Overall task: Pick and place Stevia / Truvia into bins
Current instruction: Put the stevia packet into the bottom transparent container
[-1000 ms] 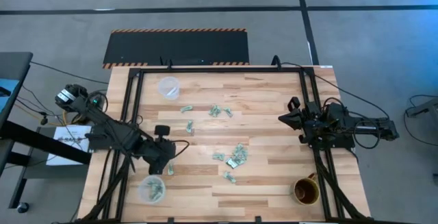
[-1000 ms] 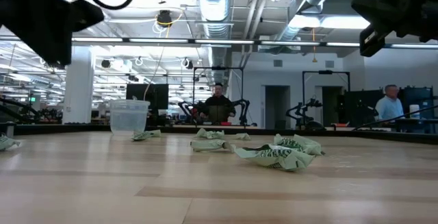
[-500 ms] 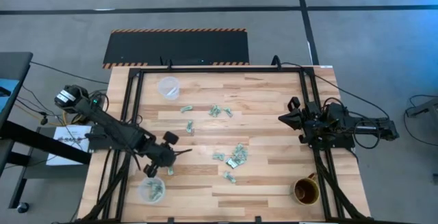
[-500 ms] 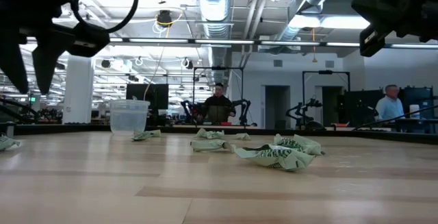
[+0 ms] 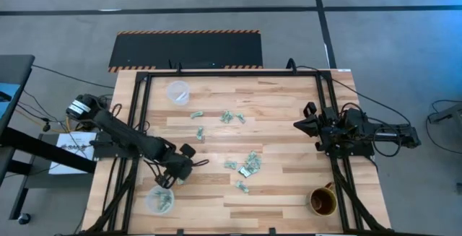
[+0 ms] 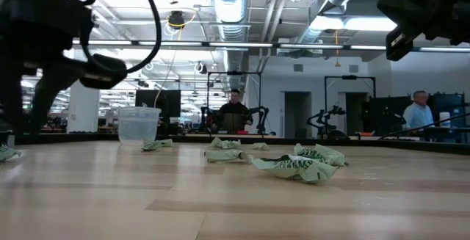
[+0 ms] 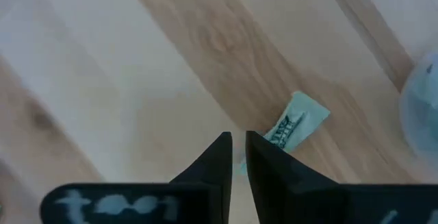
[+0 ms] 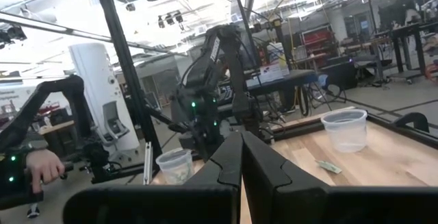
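Bare counter (image 5: 289, 193) along the near edge between the near cup (image 5: 159, 200) and the brown mug (image 5: 323, 201). Scattered packets (image 5: 249, 162) cluttering the middle. Far cup (image 5: 177, 92) standing alone near the far left corner. Left pincer (image 5: 165, 182) low just beside the near cup, crowding that corner. Right pincer (image 5: 300, 125) parked over the right rail, well apart from the packets.

Overhead view straight down, low view level across table (image 6: 235, 196), both sharing packets (image 5: 250, 162)
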